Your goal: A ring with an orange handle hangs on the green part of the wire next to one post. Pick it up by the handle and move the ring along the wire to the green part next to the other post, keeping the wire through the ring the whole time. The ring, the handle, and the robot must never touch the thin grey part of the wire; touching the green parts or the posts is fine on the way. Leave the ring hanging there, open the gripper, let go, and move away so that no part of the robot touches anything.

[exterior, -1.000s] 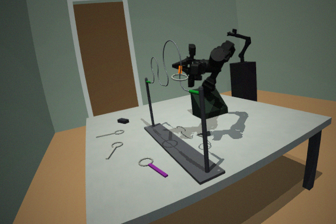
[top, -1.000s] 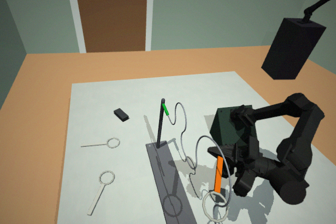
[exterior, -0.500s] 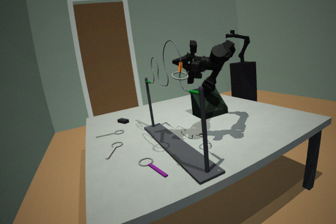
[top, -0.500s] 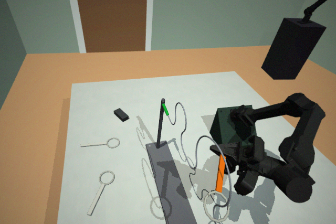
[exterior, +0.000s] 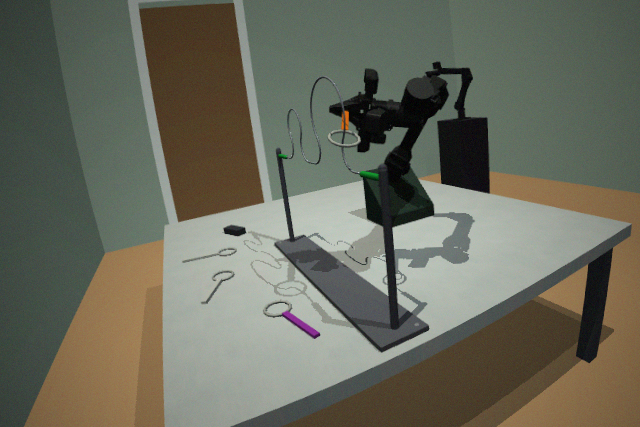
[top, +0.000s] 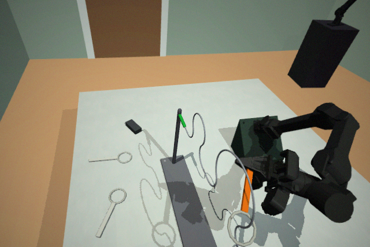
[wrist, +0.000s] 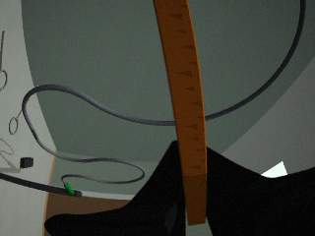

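My gripper [top: 250, 166] [exterior: 341, 108] [wrist: 183, 146] is shut on the upper end of the orange handle [top: 247, 191] [exterior: 345, 121] [wrist: 184, 74]. The pale ring [top: 229, 227] [exterior: 329, 138] hangs below the handle, nearly level, around the lower run of the tall arch of the grey wire [top: 204, 132] [exterior: 311, 107] [wrist: 123, 118]. In the exterior view it is above the near green part [exterior: 370, 175], beside the near post [exterior: 388, 246]. The far green part [top: 182, 120] [exterior: 282, 156] [wrist: 68, 188] is at the far post [top: 176, 139] [exterior: 286, 200]. Small gaps to the wire are hard to tell.
The wire bends through several loops between the posts, above the dark base [top: 191, 205] [exterior: 346, 288]. Two pale ring tools, a purple-handled ring [exterior: 301, 324] and a black block [top: 133, 126] [exterior: 234, 230] lie on the table. The arm's green-black mount [top: 243, 139] [exterior: 398, 207] stands behind the wire.
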### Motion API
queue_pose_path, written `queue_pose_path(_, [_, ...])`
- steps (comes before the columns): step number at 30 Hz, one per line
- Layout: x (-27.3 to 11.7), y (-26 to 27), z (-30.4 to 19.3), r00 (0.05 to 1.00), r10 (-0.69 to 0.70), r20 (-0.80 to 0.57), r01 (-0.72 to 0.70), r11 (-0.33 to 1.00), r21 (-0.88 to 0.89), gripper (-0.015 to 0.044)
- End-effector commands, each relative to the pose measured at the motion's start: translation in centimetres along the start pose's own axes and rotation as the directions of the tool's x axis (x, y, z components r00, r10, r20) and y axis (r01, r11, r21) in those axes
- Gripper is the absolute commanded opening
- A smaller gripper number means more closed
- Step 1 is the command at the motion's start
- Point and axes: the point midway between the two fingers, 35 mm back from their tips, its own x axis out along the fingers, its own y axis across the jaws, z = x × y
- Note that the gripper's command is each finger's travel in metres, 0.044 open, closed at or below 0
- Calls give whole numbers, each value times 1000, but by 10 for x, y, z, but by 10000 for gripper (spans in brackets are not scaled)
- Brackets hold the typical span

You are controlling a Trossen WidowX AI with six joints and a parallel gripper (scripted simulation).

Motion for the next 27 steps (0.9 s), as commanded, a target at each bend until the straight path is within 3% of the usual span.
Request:
queue_pose_path(1, [0,-7,-1,1000,-5,-7,5,1000,-4,-150])
queue_pose_path(27, [0,-3,0,992,124,10,-123,971,205,-150])
